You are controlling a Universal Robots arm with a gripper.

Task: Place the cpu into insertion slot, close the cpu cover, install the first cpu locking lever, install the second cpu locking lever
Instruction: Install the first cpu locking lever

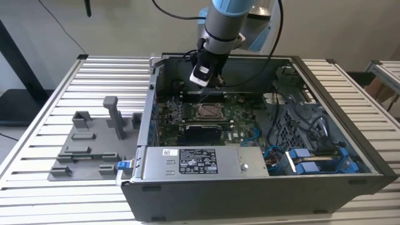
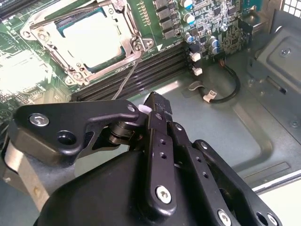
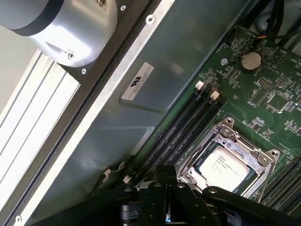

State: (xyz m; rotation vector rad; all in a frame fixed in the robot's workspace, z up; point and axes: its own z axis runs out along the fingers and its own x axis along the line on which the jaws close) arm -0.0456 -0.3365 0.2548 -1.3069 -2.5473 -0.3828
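Just beyond the far edge of the insertion slot (image 1: 197, 111), with the cpu (image 2: 91, 40) seated under the lowered cpu cover (image 2: 133, 43), the gripper (image 2: 151, 104), jaws drawn together on nothing visible, should bear squarely on the thin locking lever (image 2: 126, 79).

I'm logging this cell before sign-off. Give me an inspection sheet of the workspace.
Surface: slatted metal table carrying an open PC case.
Job's things: cpu sits in the slot; cover lies down over it; a thin lever runs from the slot towards the gripper.
Clutter: grey fixture on the table, at the exterior view's left.
Gripper: gripper is low over the board, beside the slot.
Cables: black cables along the arm; blue-plugged cables in the case.
Surroundings: plain wall.
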